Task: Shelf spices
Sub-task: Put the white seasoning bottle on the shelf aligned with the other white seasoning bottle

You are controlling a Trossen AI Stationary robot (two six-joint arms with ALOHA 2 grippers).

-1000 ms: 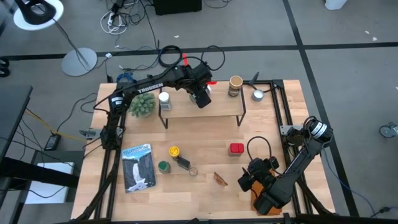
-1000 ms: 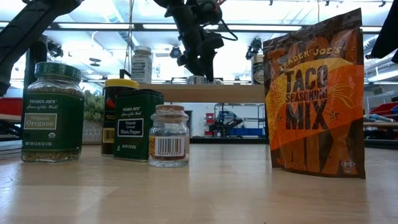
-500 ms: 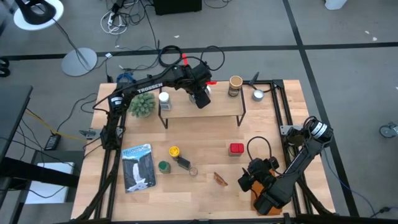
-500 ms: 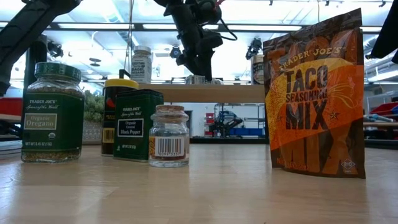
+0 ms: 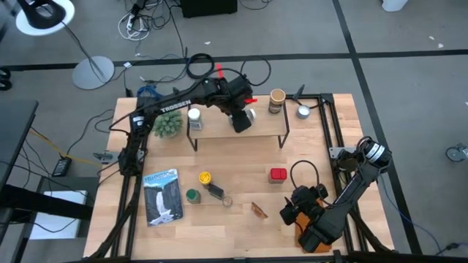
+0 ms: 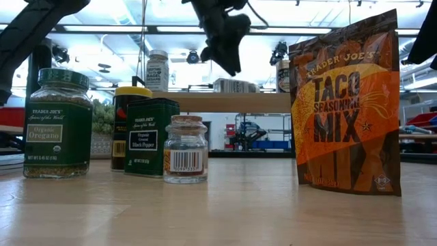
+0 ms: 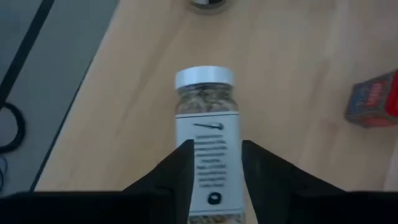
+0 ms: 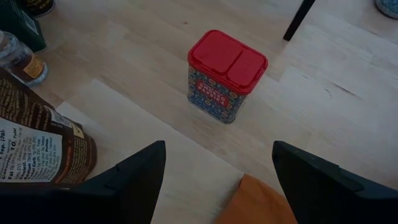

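The shelf (image 5: 219,131), a light plank on black wire legs, stands at the table's far middle. A white-lidded jar (image 5: 194,115) stands upright on its left end. My left gripper (image 5: 241,120) is over the plank's middle, part open just above a second white-lidded spice jar (image 7: 207,124). A tan cylinder (image 5: 276,100) is by the shelf's far right corner. On the table lie a red tin (image 5: 278,174), a yellow-lidded jar (image 5: 205,177), a green-lidded jar (image 5: 191,195), a black box (image 5: 215,191) and a small jar (image 5: 227,200). My right gripper (image 8: 217,180) waits open near the red tin (image 8: 227,68). My left gripper has its two fingers (image 7: 180,174) above the jar's label (image 7: 214,155), on the half away from the lid. Its lid (image 7: 204,78) points toward the table's right. The jar lies about level on the plank (image 6: 235,85).
A fuzzy green plant ball (image 5: 167,124) sits left of the shelf and a silver cup (image 5: 303,111) right of it. A booklet (image 5: 161,196) lies near left. A taco seasoning pouch (image 6: 345,102) stands near the low camera. Bare wood lies in front of the shelf.
My left gripper has moved up a little and toward the table's right, clear of the jar. More of the jar now shows above the plank in the low view. The right arm has kept still.
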